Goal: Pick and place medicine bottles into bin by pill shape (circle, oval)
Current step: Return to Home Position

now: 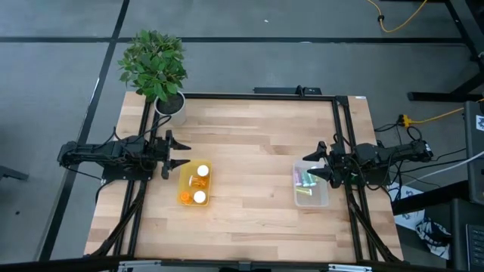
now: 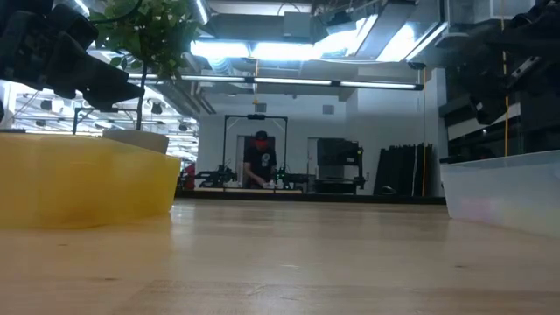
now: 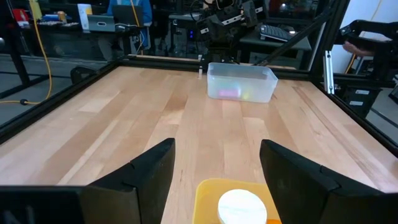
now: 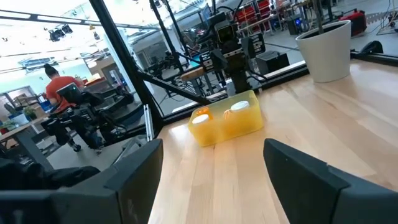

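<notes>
Left end effector [image 1: 181,153]: fingers apart, empty, beside yellow bin [image 1: 181,186]
Right end effector [image 1: 311,168]: apart, empty, above clear bin [image 1: 325,199]
Orange bottles [image 1: 200,197]: in yellow bin
Homing: likely best to lift first, clearing bin rims

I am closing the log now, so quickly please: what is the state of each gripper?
Left gripper: open, empty, beside the yellow bin.
Right gripper: open, empty, over the edge of the clear bin.

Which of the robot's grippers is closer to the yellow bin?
Left. The left gripper hangs right at the yellow bin's edge; the right gripper is across the table, at the clear bin.
</notes>
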Robot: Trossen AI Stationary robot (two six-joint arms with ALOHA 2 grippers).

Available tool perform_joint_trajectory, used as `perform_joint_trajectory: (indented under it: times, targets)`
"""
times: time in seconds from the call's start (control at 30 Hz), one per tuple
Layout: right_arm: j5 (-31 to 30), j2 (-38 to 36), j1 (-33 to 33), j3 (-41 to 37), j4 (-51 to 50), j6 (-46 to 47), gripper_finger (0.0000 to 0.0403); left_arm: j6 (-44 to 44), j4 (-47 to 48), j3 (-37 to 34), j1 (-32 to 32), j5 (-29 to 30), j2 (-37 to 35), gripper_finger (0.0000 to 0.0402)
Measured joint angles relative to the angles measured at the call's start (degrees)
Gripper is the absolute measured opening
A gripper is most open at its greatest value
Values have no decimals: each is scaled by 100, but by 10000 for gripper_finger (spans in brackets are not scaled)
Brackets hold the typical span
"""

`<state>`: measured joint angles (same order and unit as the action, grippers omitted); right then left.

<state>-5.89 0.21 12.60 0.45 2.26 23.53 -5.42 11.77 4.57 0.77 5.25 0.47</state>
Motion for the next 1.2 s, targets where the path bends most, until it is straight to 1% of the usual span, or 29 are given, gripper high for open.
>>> perform_joint_trajectory:
  times: [0.63,0.9,1.2]
  targets:
    - [-1,-11,-14,0,3,24,280,-1,0,-1,-2,1,0,229]
    - [-7,-11,-451,0,2,-2,280,-1,0,-1,-2,-1,0,229]
    - [-2,-13,-439,0,-2,24,280,-1,0,-1,0,0,-2,229]
